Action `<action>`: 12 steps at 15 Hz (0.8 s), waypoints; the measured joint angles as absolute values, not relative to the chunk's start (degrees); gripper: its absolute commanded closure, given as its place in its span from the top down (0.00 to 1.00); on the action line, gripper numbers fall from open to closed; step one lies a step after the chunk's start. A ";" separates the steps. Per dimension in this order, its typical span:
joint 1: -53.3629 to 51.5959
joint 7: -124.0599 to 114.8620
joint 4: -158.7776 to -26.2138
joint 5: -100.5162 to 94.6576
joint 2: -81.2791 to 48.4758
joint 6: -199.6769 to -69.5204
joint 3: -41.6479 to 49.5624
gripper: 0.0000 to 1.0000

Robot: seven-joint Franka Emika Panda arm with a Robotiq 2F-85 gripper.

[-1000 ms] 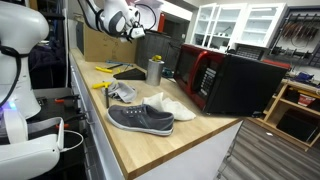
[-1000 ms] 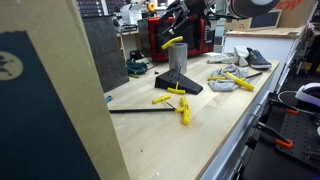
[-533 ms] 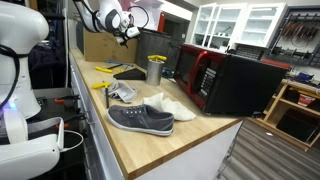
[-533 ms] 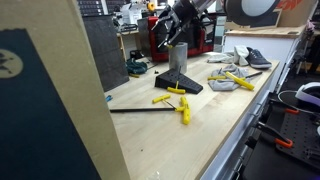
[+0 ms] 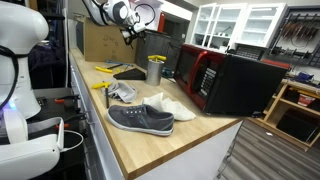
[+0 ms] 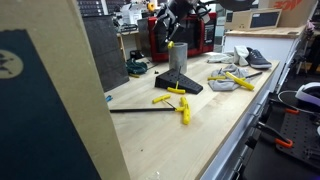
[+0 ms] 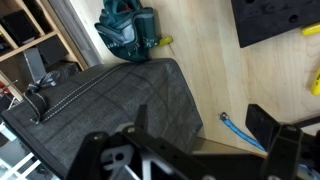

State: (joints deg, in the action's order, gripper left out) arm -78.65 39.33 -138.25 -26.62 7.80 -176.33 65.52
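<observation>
The pincer hangs high over the far end of the wooden counter, empty, its two fingers spread wide apart with nothing between them. The wrist view looks down at a slant, and the thing that lies closest under it is a grey bag, standing upright on the counter and not touched. The bag sits under and to the left of the pincer's middle: its right edge falls about below the gap between the fingers, and the rest of the cloth stretches away leftward to a zipped edge. Its long side runs roughly left to right across that view, about in line with the spread of the fingers rather than across it, though the angle is hard to judge. Just beyond the bag lies a teal tool pouch, and to its right a thin blue cable rests on bare wood. A black plate with holes lies further right. In the first exterior view a metal cup stands on the counter nearer than the pincer and well below it, apart from the bag.
</observation>
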 measured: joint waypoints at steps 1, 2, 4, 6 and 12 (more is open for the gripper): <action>-78.26 39.57 -137.49 -27.59 9.23 -173.03 65.14 1.00; -77.82 40.15 -136.82 -28.51 10.85 -169.65 64.72 1.00; -76.56 41.56 -135.46 -30.20 14.47 -162.49 63.37 1.00; -71.33 47.42 -134.73 -26.69 17.48 -156.01 57.74 1.00; -54.39 65.07 -132.46 -10.95 21.66 -139.25 41.14 1.00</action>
State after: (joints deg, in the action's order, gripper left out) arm -54.39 65.07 -132.46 -10.95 21.66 -139.25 41.14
